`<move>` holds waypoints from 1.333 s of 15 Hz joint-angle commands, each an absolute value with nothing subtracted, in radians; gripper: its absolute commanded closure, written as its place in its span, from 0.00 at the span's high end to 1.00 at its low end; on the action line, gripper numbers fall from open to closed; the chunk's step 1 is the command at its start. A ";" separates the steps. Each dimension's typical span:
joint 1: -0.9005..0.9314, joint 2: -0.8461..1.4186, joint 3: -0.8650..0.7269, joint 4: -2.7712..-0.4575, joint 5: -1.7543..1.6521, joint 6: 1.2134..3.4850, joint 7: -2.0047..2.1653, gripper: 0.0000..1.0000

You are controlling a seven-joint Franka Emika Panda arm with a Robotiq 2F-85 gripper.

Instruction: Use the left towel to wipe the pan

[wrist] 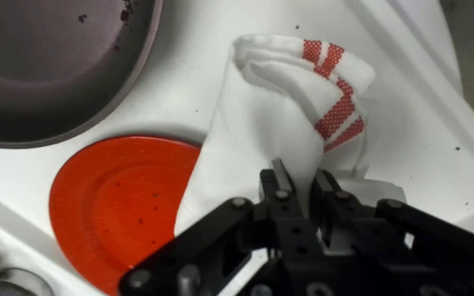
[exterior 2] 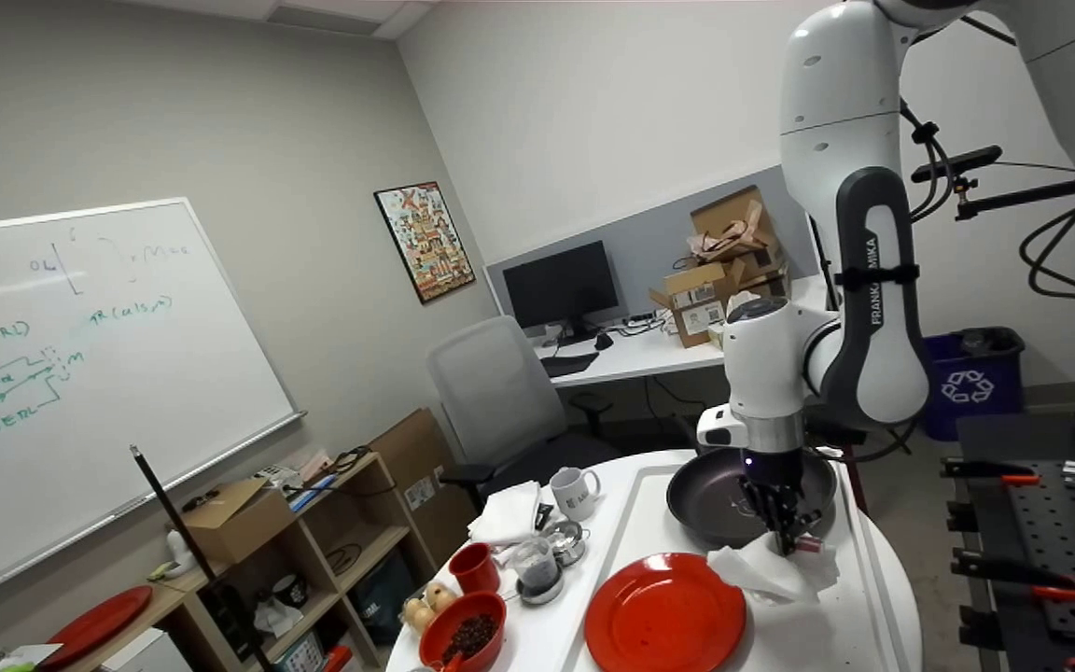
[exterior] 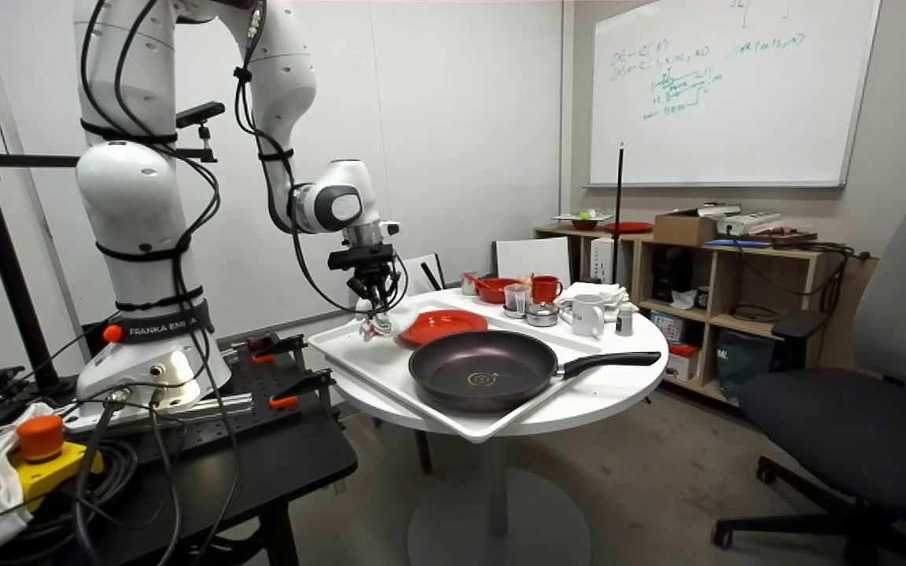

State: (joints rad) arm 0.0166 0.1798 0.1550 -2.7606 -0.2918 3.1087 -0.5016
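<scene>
The pan (exterior: 483,373) is large, round and black, with its dark handle pointing over the tray's edge. It also shows in the exterior view (exterior 2: 707,495) partly behind the wrist, and in the wrist view (wrist: 52,82) at upper left, with dark crumbs in it. My gripper (wrist: 300,174) is shut on a white towel (wrist: 253,131) with red stripes, pinched in a fold between the fingers. In both exterior views, the gripper (exterior: 375,310) (exterior 2: 785,541) and towel (exterior: 401,317) (exterior 2: 761,571) are low over the tray, beside the pan. I cannot tell whether the towel touches the tray.
A red plate (wrist: 117,205) lies next to the pan on the white tray (exterior: 378,365), partly under the towel in the wrist view. Beyond the tray stand a red bowl (exterior 2: 491,611), red mug (exterior 2: 475,567), metal tins (exterior: 542,314), white mug (exterior: 587,314) and folded white cloth (exterior 2: 505,513).
</scene>
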 commanded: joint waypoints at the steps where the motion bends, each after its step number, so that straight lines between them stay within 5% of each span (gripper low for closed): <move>1: 0.163 0.159 0.037 -2.760 -0.443 2.977 -0.469 0.03; 11: 0.322 0.268 -0.004 -2.627 -0.778 2.666 -0.407 0.03; 20: 0.213 0.455 0.091 -2.443 -0.861 2.547 -0.489 0.03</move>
State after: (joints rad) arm 0.2352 0.3854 0.0720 -2.5139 -0.8137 2.6028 -0.4586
